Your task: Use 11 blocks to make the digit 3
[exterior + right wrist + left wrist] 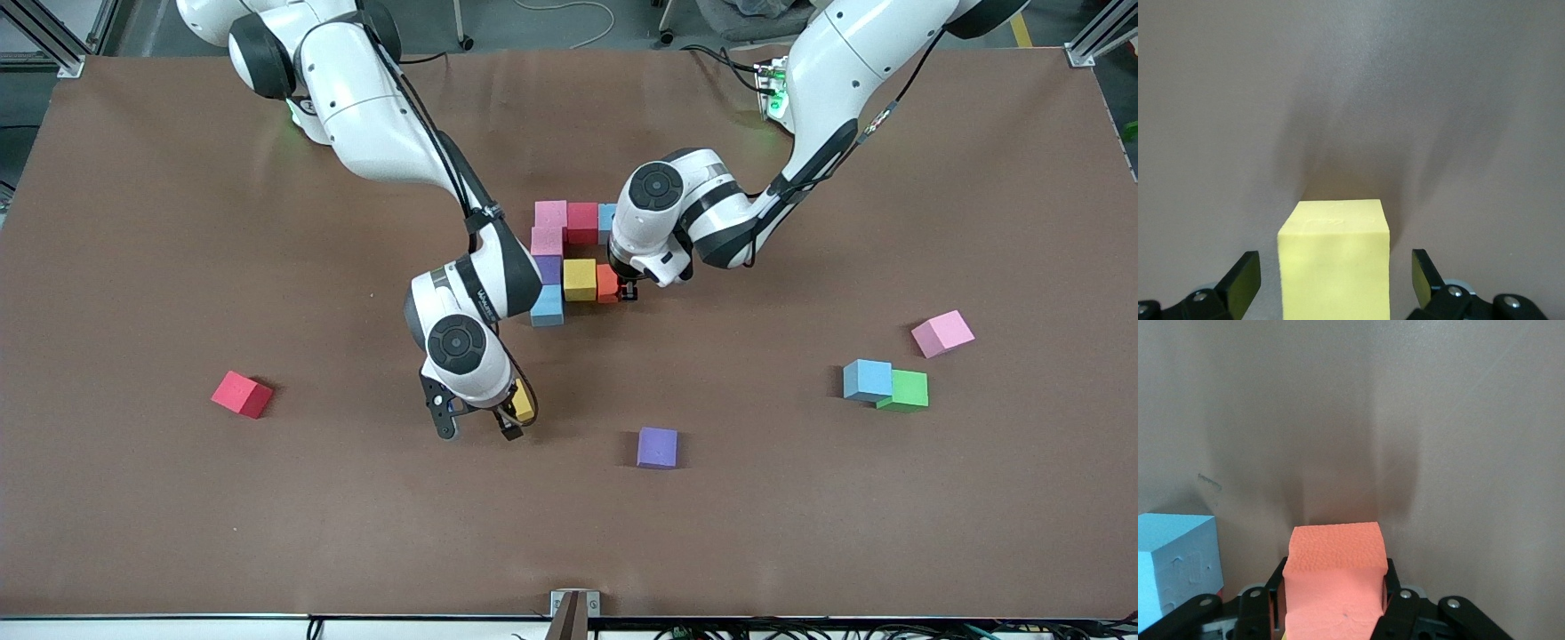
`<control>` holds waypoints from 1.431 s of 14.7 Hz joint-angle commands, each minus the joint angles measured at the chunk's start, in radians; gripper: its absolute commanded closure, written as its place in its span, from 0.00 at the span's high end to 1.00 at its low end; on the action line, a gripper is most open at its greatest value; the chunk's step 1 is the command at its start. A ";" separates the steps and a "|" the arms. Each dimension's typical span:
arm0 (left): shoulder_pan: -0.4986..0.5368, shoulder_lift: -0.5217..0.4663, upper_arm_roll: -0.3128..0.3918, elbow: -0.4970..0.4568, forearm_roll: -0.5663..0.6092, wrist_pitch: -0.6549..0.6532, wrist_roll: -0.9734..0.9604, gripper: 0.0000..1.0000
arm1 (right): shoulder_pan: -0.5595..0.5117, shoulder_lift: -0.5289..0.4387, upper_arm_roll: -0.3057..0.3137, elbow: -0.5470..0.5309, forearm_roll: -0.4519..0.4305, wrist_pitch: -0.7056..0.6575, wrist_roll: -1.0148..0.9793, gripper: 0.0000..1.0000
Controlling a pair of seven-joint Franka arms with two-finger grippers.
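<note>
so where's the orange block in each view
front view: orange block on the table beside the yellow block, under the left gripper.
left wrist view: orange block pinched between the jaws.
right wrist view: not in it.
shared landmark: light blue block.

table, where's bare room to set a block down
Bare table: the strip nearer the front camera than the red block and purple block, and between purple and the blue-green pair. Crowded around the cluster, where both grippers work.
</note>
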 commanded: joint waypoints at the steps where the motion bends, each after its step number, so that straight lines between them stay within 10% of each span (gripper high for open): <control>1: 0.004 -0.006 0.000 -0.019 0.052 0.010 0.006 0.16 | -0.007 0.034 0.010 0.043 0.006 -0.002 0.014 0.98; 4: 0.004 -0.003 0.000 -0.019 0.053 0.035 0.006 0.25 | -0.005 0.034 0.012 0.043 0.000 0.006 -0.035 0.55; 5: 0.004 -0.003 0.000 -0.019 0.053 0.037 0.006 0.35 | 0.010 0.034 0.010 0.043 -0.004 0.004 -0.125 0.06; 6: 0.002 -0.003 0.000 -0.017 0.053 0.035 0.010 0.52 | 0.021 0.033 0.010 0.043 -0.004 0.006 -0.165 0.00; 8: -0.013 -0.004 0.000 -0.011 0.065 0.035 0.027 0.98 | 0.028 0.026 0.012 0.043 -0.002 0.007 -0.271 0.00; 14: 0.005 -0.009 -0.002 0.061 0.106 0.026 0.041 1.00 | 0.038 -0.029 0.029 0.037 -0.004 -0.049 -1.152 0.00; 21: 0.008 -0.036 -0.015 0.259 0.099 -0.169 0.124 1.00 | 0.060 -0.046 0.026 0.002 -0.004 -0.122 -1.275 0.00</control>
